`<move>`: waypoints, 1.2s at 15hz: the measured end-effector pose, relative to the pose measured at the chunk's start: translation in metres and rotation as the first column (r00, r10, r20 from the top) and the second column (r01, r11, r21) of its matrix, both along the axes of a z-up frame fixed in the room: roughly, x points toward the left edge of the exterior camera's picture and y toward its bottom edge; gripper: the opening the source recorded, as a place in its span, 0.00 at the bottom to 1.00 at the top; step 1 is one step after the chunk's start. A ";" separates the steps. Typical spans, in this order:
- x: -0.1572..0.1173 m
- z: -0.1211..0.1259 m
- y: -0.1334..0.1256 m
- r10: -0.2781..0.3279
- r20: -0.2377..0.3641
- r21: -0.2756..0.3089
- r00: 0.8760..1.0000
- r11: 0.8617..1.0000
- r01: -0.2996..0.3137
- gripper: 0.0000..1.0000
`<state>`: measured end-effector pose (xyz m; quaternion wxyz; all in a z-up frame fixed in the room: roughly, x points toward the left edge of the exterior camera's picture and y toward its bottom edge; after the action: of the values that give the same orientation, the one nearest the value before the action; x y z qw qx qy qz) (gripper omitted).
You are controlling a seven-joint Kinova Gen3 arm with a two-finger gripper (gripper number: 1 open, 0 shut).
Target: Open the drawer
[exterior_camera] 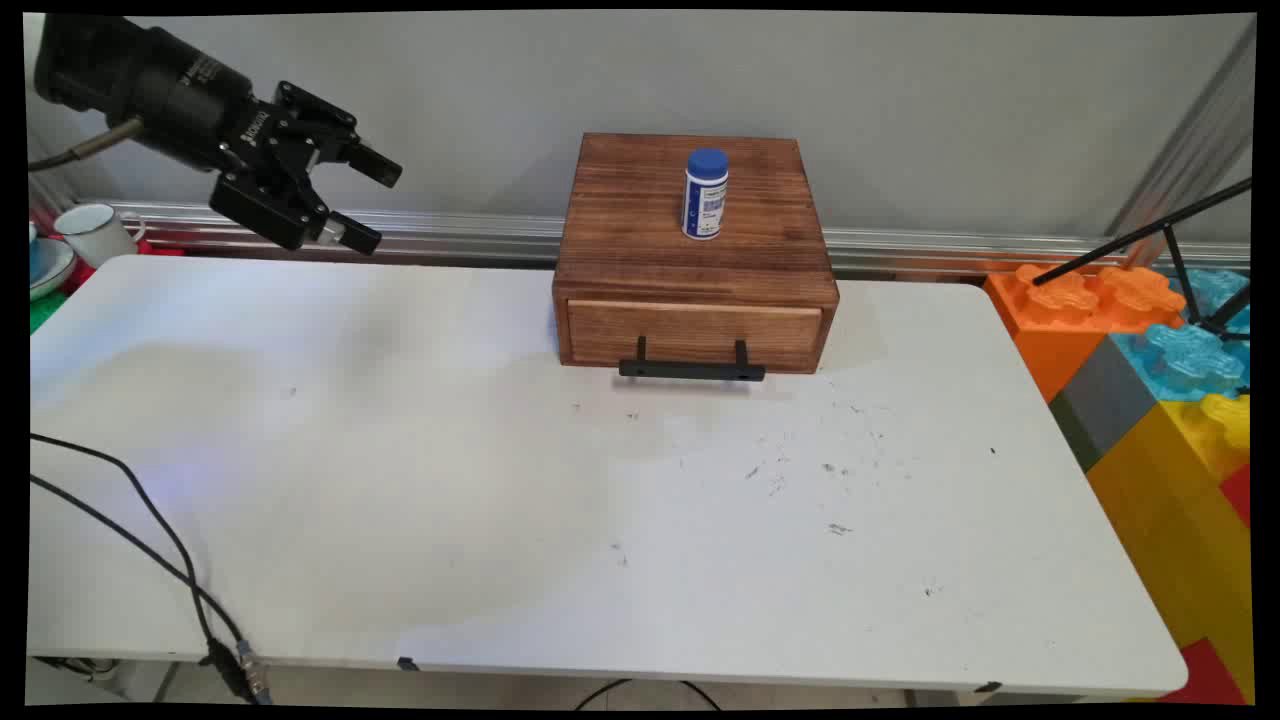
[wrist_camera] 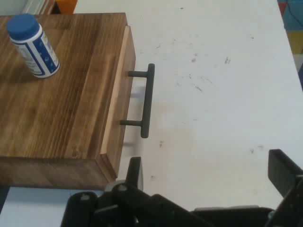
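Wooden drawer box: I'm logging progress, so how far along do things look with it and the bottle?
Nothing looks done yet: the drawer sits closed in the wooden box, and the blue-capped bottle stands upright on top. In hand: nothing; the gripper is open and empty, raised well left of the box. Any move on the black handle or bottle is left.

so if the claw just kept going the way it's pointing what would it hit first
Probably the bare white table, just in front of the wooden drawer box and near its black handle. The open claw looks past the box's corner, not at the bottle. Depth is unclear.
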<state>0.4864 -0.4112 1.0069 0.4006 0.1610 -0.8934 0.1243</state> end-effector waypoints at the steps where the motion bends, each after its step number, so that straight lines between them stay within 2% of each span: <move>1: 0.000 0.000 0.000 0.002 0.000 0.000 1.000 1.000 -0.002 1.00; 9: -0.014 -0.002 -0.008 0.019 0.016 0.000 1.000 1.000 -0.019 1.00; 14: -0.044 -0.001 -0.019 0.024 0.044 0.001 0.999 1.000 -0.024 1.00; 18: -0.085 -0.002 -0.033 0.041 0.076 -0.001 0.996 0.999 -0.041 1.00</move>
<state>0.4010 -0.4446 1.0052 0.3634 0.1747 -0.9046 0.1382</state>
